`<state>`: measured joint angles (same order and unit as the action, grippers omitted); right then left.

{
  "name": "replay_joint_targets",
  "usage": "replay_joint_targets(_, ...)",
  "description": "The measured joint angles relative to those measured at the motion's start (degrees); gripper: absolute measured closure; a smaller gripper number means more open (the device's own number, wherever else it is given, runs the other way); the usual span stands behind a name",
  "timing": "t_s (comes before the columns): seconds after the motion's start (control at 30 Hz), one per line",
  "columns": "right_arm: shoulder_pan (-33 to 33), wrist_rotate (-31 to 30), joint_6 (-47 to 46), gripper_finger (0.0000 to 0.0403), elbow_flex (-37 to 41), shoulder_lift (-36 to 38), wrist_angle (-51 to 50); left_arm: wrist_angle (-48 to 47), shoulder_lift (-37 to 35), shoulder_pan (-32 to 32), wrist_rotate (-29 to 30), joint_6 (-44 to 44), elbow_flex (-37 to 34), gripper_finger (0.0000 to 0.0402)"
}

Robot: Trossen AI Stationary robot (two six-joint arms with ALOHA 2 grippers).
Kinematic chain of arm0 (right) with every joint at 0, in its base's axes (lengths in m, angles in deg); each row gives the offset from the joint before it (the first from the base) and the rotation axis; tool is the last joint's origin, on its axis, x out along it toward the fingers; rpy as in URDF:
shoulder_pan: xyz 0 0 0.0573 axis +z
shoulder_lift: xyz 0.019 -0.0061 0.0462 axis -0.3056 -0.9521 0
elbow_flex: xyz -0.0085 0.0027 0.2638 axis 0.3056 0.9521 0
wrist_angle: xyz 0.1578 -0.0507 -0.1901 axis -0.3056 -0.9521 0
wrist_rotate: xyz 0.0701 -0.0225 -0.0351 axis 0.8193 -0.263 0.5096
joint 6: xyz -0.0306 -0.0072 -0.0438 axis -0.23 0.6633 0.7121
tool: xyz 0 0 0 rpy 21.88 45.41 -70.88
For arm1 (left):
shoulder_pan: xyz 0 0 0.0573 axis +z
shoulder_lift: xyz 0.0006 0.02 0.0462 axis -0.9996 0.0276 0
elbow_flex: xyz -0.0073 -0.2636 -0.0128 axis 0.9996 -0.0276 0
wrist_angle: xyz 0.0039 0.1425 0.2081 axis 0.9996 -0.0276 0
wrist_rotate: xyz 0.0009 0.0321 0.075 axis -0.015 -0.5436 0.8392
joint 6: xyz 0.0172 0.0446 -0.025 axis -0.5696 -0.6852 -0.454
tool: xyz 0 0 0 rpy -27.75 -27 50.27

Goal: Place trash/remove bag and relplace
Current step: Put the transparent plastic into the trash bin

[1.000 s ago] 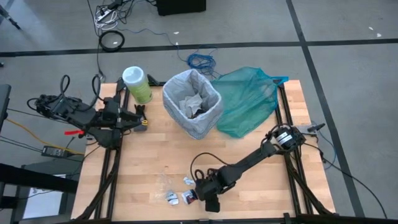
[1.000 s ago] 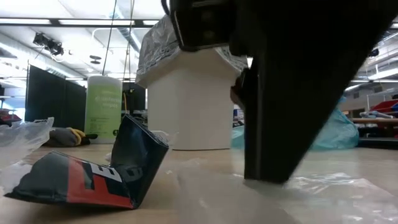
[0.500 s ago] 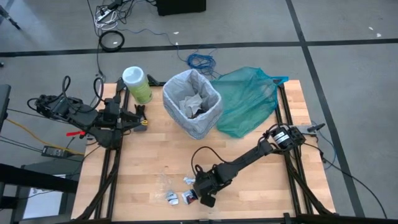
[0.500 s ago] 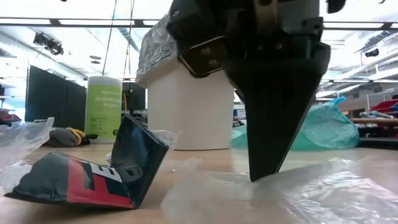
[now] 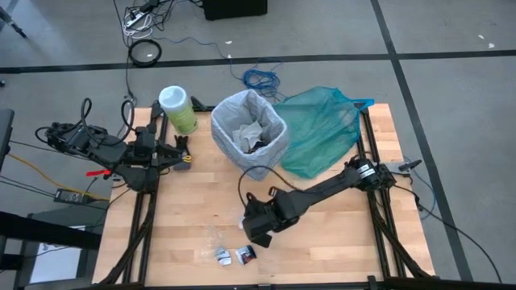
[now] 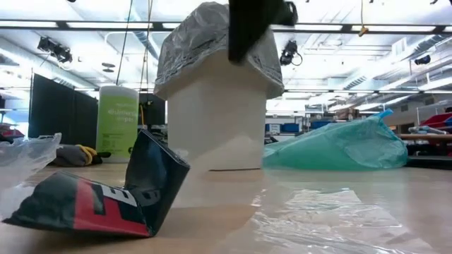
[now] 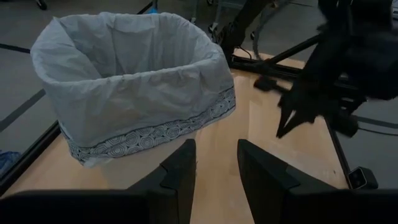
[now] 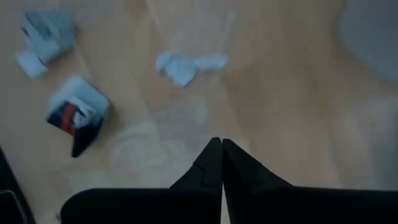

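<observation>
The scraps (image 5: 234,254) at the table's six o'clock look light and crushable, best pinched at a raised fold; the right gripper (image 8: 222,149) hangs above them, fingers pressed together and empty.

The left tool (image 7: 214,171) hung with fingers parted near the bin (image 7: 140,155), lined with the pale bag (image 7: 124,93), on the bench (image 7: 273,143); the right arm (image 7: 336,68) hovered beyond.

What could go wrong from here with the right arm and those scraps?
The right gripper is shut with nothing visible between its fingers, so it may travel to the bin empty. The wrapper, the white scrap and the flat clear film lie on the table; the film looks hard to pinch.
</observation>
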<state>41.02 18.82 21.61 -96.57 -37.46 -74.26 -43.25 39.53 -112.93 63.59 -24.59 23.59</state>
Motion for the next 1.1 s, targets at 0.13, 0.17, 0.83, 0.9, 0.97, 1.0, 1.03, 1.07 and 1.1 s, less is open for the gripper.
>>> replay_joint_targets(0.13, -0.02, -3.27, 0.53, 0.0403, -6.38, 3.45, -2.85, 0.01, 0.00, 0.00, 0.02, 0.02, 0.00, 0.0275)
replay_joint_targets(0.17, -0.02, -3.27, 2.98, 0.0403, -7.54, 4.20, -2.59, 0.05, 0.00, 0.00, 0.02, 0.02, 0.00, 0.0275)
replay_joint_targets(0.83, 0.25, 10.62, 21.45, 0.0130, 4.07, 0.83, 12.91, -0.06, 0.00, 0.00, 0.02, 1.38, 0.00, 0.0275)
replay_joint_targets(0.9, 0.02, 10.63, 20.32, 0.0104, 6.22, 0.77, 13.10, -0.10, 0.00, -0.01, 0.02, 1.37, 0.00, 0.0275)
replay_joint_targets(0.97, -0.09, 10.89, 19.24, 0.0086, 9.22, 0.88, 15.66, -0.13, 0.00, 0.00, 0.06, 0.82, 0.00, 0.0275)
replay_joint_targets(1.0, -0.09, 11.39, 18.39, 0.0081, 10.81, 0.88, 16.90, -0.13, 0.00, 0.00, 0.06, 0.33, 0.00, 0.0275)
replay_joint_targets(1.03, -0.11, 12.17, 17.51, 0.0077, 12.15, 0.78, 17.60, -0.15, 0.00, 0.00, 0.10, 0.15, 0.00, 0.0275)
replay_joint_targets(1.07, -0.11, 13.12, 16.47, 0.0075, 13.29, 0.71, 18.50, -0.15, 0.00, 0.00, 0.17, 0.11, 0.00, 0.0275)
replay_joint_targets(1.1, -0.10, 13.91, 15.54, 0.0075, 14.35, 0.71, 20.11, -0.15, 0.00, 0.00, 0.17, 0.12, 0.00, 0.0275)
